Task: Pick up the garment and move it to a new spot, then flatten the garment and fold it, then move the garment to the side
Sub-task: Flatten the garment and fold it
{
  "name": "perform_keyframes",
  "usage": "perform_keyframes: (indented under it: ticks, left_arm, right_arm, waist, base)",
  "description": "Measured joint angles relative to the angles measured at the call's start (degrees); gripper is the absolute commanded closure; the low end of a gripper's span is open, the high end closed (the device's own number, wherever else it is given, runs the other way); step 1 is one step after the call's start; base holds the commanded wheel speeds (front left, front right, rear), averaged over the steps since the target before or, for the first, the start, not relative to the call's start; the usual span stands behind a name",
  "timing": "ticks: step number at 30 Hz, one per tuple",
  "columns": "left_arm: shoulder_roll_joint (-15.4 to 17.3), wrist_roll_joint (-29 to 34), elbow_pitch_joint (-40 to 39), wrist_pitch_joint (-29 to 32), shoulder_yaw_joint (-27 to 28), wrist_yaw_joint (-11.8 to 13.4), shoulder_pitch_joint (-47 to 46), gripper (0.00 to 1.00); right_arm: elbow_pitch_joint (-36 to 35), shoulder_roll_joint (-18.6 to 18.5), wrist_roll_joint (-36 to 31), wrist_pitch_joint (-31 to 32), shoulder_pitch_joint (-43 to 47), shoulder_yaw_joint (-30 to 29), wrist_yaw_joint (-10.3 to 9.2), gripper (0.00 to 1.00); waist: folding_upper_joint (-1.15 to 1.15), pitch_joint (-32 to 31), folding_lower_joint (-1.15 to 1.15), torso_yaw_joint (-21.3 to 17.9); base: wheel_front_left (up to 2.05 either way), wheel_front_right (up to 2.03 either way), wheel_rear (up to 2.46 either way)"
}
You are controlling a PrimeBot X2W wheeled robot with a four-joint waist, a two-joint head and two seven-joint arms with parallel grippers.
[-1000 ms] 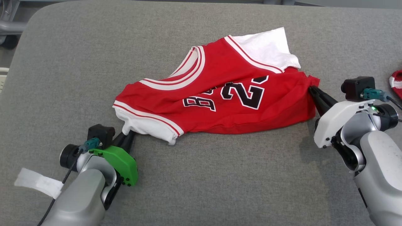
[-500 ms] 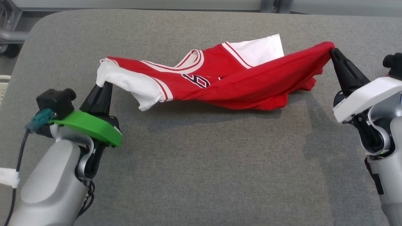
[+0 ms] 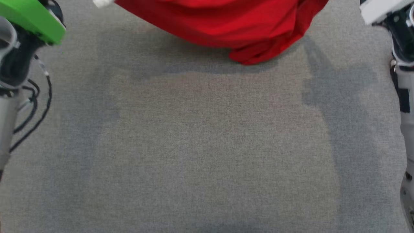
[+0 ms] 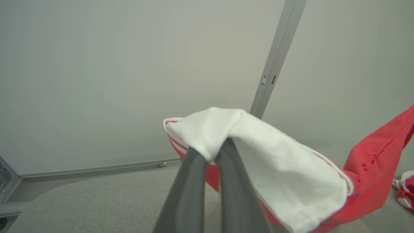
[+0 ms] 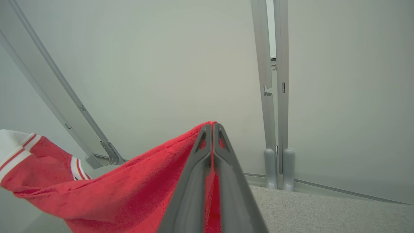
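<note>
The red jersey [image 3: 226, 29] hangs at the top of the head view, its lowest fold just above or touching the grey table [image 3: 207, 145]; I cannot tell which. The left arm's green wrist cover [image 3: 32, 19] is at the upper left and the right arm's white wrist cover [image 3: 378, 9] at the upper right. In the left wrist view my left gripper [image 4: 215, 152] is shut on the jersey's white sleeve [image 4: 258, 155]. In the right wrist view my right gripper [image 5: 212, 127] is shut on a red edge of the jersey [image 5: 129, 187], which sags away to the left.
A wide stretch of grey table lies below the hanging jersey. Another red and white cloth item [image 4: 404, 191] lies at the table's right side. Pale wall panels and metal posts [image 5: 275, 97] stand behind the table.
Both grippers have risen and spread, lifting the jersey off the table so it hangs between them. The head view has shifted, so the jersey now sits at its top edge.
</note>
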Motion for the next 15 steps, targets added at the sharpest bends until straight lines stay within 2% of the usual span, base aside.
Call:
perform_keyframes:
  ticks: [7,15]
  left_arm:
    - [0.15,-0.48,1.27,1.83,4.42,2.9,-15.51,1.0]
    - [-1.76,3.0,5.28,-5.03,6.72,4.09,-31.03,1.0]
  right_arm:
    - [9.66,4.27,-5.53,-3.27,-16.84,-3.86,0.0,1.0]
    - [19.31,8.42,-13.69,-15.04,-33.06,-8.87,0.01,1.0]
  waist:
    - [0.0,6.84,0.0,-2.2]
    - [0.0,13.89,0.0,-5.11]
  base:
    - [0.0,0.0,0.0]
    - [0.0,0.0,0.0]
